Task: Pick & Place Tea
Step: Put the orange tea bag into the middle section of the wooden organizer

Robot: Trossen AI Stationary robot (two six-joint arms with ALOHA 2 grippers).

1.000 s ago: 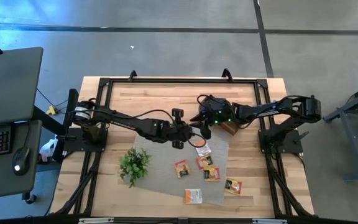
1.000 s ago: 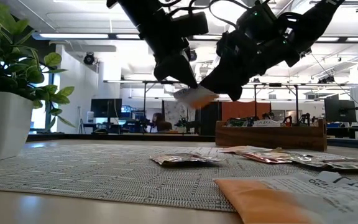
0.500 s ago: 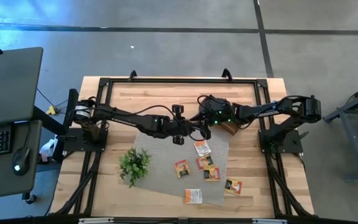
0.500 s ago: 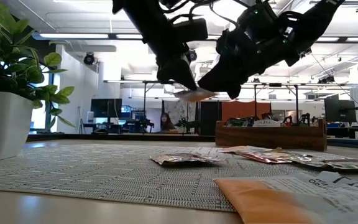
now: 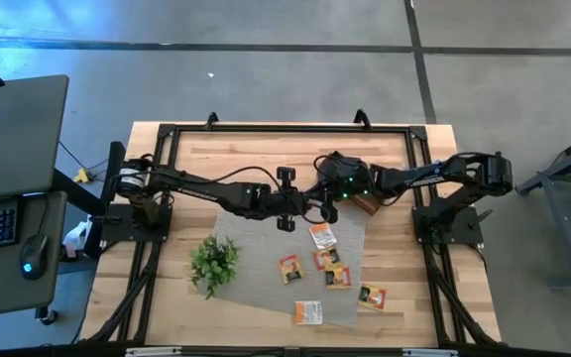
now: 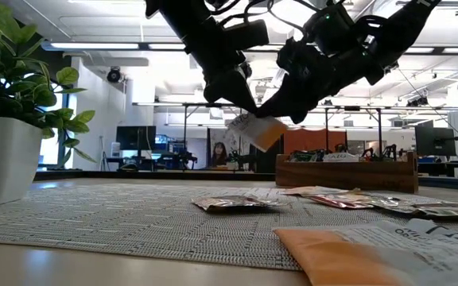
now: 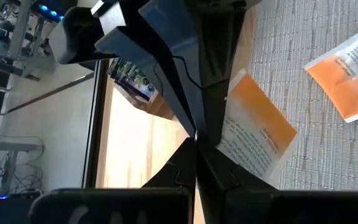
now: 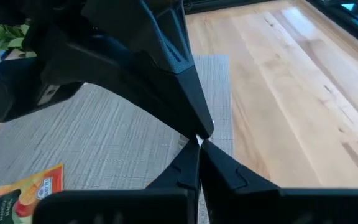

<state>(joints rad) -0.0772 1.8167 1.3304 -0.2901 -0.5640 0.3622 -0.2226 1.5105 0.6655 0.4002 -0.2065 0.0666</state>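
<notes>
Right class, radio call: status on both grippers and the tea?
Left gripper and right gripper both shut on one orange-and-white sachet, held above the grey mat. Handover midway. Nothing in the way.

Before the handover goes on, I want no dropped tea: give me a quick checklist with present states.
1. Left gripper shut on the sachet: ok.
2. Right gripper shut on the same sachet: shut, ok; whether it pinches the sachet, cannot tell.
3. Sachet held clear above the mat: ok.
4. Wooden box behind, in sight: ok.
5. Other sachets lying on the mat or the bare table, out of the grippers' way: ok.
6. Plant away from both arms: ok.
</notes>
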